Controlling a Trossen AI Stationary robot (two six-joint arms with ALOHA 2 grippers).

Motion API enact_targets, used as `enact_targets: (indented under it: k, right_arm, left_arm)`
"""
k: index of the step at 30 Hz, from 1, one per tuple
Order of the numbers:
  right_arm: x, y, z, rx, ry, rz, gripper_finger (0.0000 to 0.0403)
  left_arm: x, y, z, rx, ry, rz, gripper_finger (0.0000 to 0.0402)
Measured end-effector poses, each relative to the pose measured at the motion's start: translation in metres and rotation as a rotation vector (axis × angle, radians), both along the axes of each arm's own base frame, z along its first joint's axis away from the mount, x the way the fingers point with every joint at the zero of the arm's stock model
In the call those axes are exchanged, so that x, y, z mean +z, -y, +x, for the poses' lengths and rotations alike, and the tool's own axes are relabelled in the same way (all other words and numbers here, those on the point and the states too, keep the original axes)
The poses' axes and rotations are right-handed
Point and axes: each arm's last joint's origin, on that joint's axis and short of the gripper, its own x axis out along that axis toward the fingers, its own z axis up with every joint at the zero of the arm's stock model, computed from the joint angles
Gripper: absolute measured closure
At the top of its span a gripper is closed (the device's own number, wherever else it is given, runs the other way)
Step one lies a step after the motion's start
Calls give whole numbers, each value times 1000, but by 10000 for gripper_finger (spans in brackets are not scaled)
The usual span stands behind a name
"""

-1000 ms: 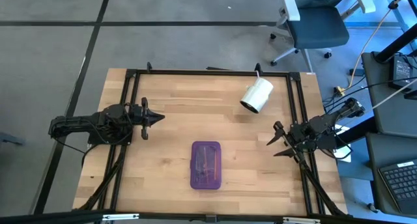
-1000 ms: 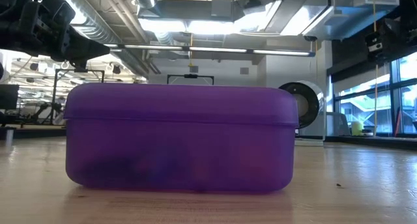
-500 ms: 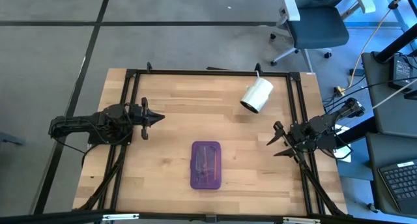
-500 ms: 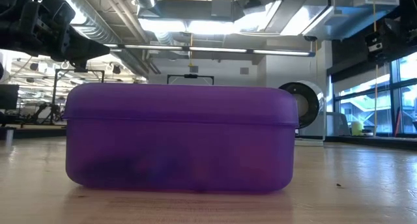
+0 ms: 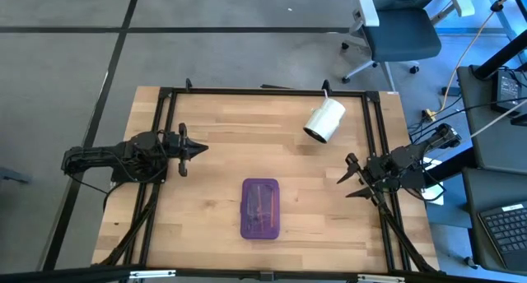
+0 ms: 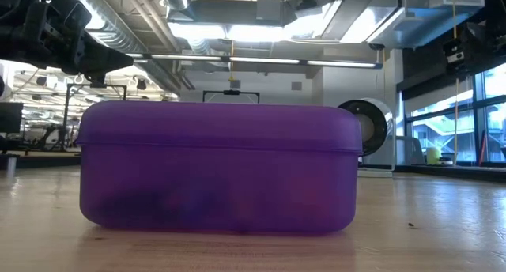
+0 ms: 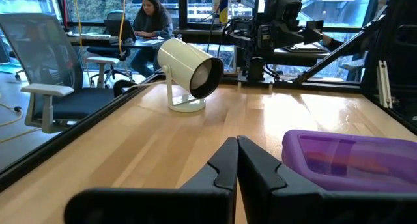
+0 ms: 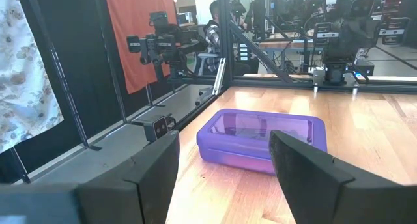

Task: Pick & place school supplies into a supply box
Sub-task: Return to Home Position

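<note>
Purple and shut, lying on the counter (image 5: 206, 192) toward its front middle, between the arms: finding the box (image 5: 260, 231) so from above. Glimpsing supplies (image 5: 262, 202) as dim shapes through the lid there; getting only a blank wall in the low view, partly blocking the white cylinder (image 5: 324, 120) behind. Seeing the left pincer (image 5: 202, 150) pressed together at the left edge, the right pincer (image 5: 345, 174) spread apart at the right.

One camera hangs overhead, looking straight down on the whole table (image 5: 206, 127). Another sits at tabletop height, very near the purple box (image 6: 217, 168) (it fills most of that view). The two wrist cameras look low across the table from its left and right sides, both catching that same box.
</note>
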Motion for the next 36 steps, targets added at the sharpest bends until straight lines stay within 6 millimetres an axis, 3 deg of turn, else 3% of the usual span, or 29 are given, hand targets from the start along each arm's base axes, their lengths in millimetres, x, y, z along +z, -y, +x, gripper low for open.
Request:
enact_targets:
  k: [36]
  right_arm:
    - [0, 0, 0, 0, 0, 0, 161]
  left_arm:
    - [0, 0, 0, 0, 0, -1, 393]
